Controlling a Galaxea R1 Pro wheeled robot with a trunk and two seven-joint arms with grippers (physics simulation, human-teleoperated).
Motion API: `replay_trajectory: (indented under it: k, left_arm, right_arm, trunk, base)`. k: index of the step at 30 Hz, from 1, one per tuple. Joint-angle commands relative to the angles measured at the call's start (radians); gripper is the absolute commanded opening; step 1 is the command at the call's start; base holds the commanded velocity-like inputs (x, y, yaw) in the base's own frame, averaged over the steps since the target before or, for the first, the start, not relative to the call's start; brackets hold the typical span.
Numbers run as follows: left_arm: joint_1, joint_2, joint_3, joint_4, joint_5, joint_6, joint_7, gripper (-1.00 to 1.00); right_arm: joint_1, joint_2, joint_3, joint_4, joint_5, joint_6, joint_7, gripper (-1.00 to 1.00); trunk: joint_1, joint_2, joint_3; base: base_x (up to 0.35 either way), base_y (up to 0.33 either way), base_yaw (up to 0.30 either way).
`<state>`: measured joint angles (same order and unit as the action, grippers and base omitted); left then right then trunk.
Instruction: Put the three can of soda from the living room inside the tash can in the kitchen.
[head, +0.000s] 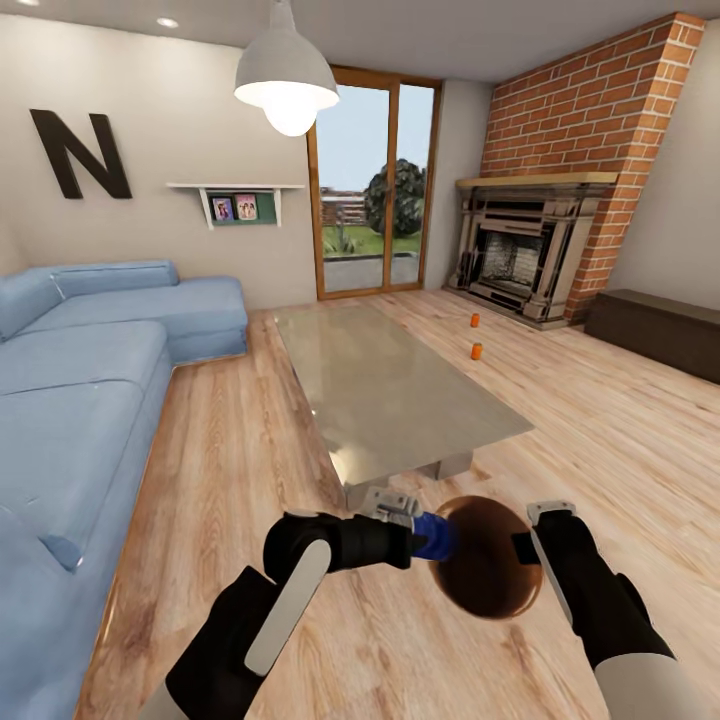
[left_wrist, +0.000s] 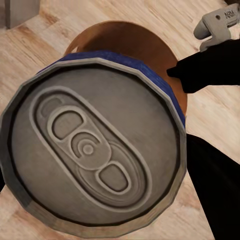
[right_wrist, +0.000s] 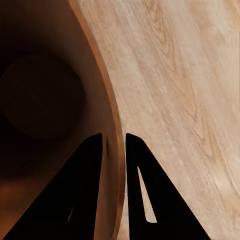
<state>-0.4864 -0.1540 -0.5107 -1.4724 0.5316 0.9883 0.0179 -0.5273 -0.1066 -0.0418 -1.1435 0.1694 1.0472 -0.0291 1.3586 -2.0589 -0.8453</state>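
My left gripper (head: 424, 536) is shut on a blue soda can (head: 434, 535) with a grey metal top (left_wrist: 92, 150), held sideways right at the rim of the tash can (head: 490, 565). The bin is round and orange-brown inside (right_wrist: 45, 100), and its rim (left_wrist: 125, 31) shows behind the can in the left wrist view. My right gripper (head: 526, 548) is shut on that rim, one finger (right_wrist: 85, 175) inside the wall and one outside. Two small orange soda cans (head: 475, 320) (head: 477, 351) stand on the wood floor before the fireplace.
A glass coffee table (head: 400, 390) stands just ahead of the bin. The blue sectional sofa (head: 90, 380) runs along the left. The red-brick fireplace (head: 520, 255) and a dark low bench (head: 655, 325) are at the right, and a glass door (head: 375, 190) is at the back.
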Motion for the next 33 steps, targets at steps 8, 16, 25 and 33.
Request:
replay_trajectory:
  k: [8, 16, 25, 33]
  left_arm:
    - [-0.001, -0.002, 0.0, 0.058, -0.003, -0.084, 0.0, -1.0]
    - [-0.003, -0.008, 0.0, 0.149, -0.006, -0.131, 0.003, -1.0]
    - [-0.011, -0.015, 0.0, 0.246, -0.008, -0.173, 0.007, -1.0]
    - [-0.013, -0.018, 0.0, 0.329, -0.009, -0.238, 0.009, -1.0]
  right_arm:
    - [0.0, 0.039, 0.044, -0.004, 0.018, 0.0, 0.004, -1.0]
    - [0.001, 0.093, 0.065, -0.005, 0.048, 0.0, 0.004, -1.0]
    - [0.002, 0.113, 0.066, -0.009, 0.056, 0.0, 0.003, -1.0]
    - [0.003, 0.125, 0.066, -0.012, 0.055, 0.0, 0.003, -1.0]
  trunk:
    - [0.0, 0.0, 0.0]
    - [0.0, 0.0, 0.0]
    - [0.0, 0.0, 0.0]
    - [0.0, 0.0, 0.0]
  base:
    - [0.0, 0.0, 0.0]
    - [0.0, 0.0, 0.0]
    - [0.0, 0.0, 0.0]
    - [0.0, 0.0, 0.0]
